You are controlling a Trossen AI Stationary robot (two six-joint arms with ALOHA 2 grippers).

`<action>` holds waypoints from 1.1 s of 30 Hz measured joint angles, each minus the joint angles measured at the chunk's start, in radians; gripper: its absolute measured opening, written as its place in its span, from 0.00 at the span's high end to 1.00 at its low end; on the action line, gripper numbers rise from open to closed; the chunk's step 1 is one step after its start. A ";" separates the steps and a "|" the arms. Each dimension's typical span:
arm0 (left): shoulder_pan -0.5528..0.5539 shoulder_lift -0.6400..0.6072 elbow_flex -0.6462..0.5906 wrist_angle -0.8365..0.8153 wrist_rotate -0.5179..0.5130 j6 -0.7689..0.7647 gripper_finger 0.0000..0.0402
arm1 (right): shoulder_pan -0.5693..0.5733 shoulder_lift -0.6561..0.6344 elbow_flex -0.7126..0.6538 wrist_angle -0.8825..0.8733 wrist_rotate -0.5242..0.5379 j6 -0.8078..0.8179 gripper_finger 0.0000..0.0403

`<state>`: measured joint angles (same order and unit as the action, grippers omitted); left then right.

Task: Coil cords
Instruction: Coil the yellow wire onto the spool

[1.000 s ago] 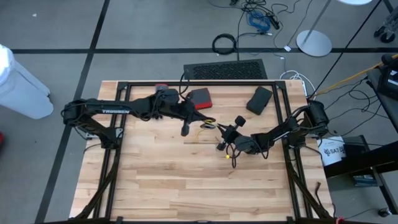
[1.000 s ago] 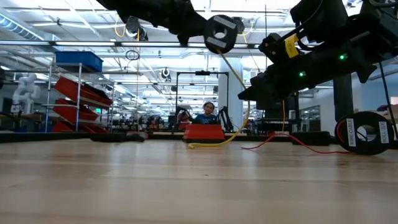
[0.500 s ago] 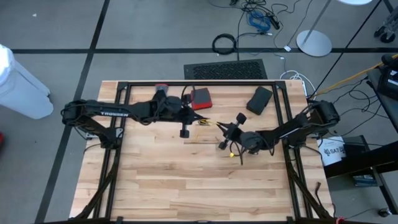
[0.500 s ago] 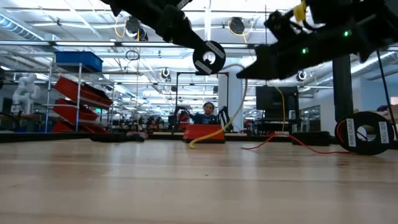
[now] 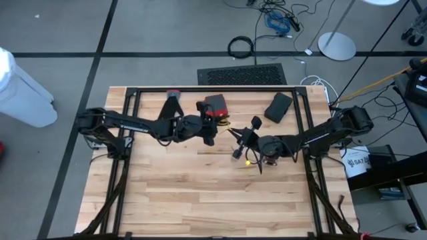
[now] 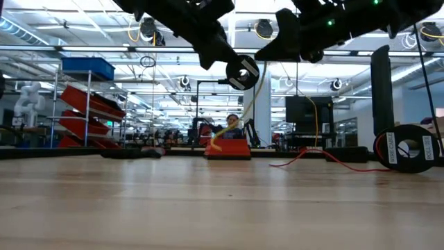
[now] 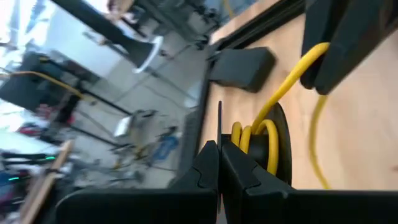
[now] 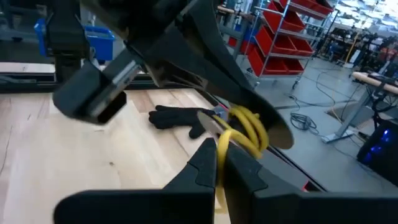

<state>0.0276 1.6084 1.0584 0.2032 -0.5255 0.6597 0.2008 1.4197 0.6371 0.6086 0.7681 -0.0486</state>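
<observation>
The yellow cord (image 7: pixel 292 81) runs between my two grippers above the table's middle. Several of its loops (image 8: pixel 249 127) sit at the tip of my left gripper (image 5: pixel 210 133), which is shut, beside a dark round disc (image 6: pixel 243 71). My right gripper (image 5: pixel 235 142) is shut on the cord a short way off, toward the table's right. The cord's tail (image 5: pixel 250 160) hangs below it. Black cords show too. My left gripper (image 7: pixel 217 165) carries the yellow loops (image 7: pixel 255 137) wound on a spool it holds, against the disc (image 7: pixel 280 149), clear of the table. Whether an end is pinched between its fingers I cannot tell. My right gripper (image 8: pixel 217 155) pinches the cord's free run (image 8: pixel 221 138) between its two fingers, which come about level from the table's right. The cord runs short from there to the loops, off the table.
A red box (image 5: pixel 215 105) stands near the far edge, with a dark flat case (image 5: pixel 278 107) to its right. A black glove (image 8: pixel 177 117) lies on the wood. A black cable ring (image 6: pixel 409 148) and a thin red wire (image 6: pixel 326 158) are at the far right.
My left gripper has rolled and gone toward the far edge, sinking a little. My right gripper has risen. The yellow cord that lay on the table by the red box is drawn up off it, and the run between the grippers is shorter.
</observation>
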 joint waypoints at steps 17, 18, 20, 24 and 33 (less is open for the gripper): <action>0.027 0.009 0.000 -0.001 -0.161 0.008 1.00 | -0.039 0.000 0.027 -0.003 -0.066 0.132 0.99; 0.029 0.009 0.000 -0.001 -0.162 0.006 1.00 | -0.039 0.000 0.027 0.002 -0.072 0.134 0.99; 0.031 0.009 0.000 0.001 -0.164 0.004 1.00 | -0.039 0.000 0.027 0.021 -0.097 0.135 0.99; 0.031 0.009 0.000 0.007 -0.164 0.000 1.00 | -0.039 0.000 0.027 0.056 -0.115 0.121 0.99; 0.033 0.009 -0.001 0.057 -0.154 -0.074 1.00 | -0.055 0.003 0.027 0.086 -0.123 0.116 0.99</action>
<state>0.0605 1.6173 1.0569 0.2603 -0.6794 0.5853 0.1459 1.4231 0.6643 0.6943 0.6449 0.0674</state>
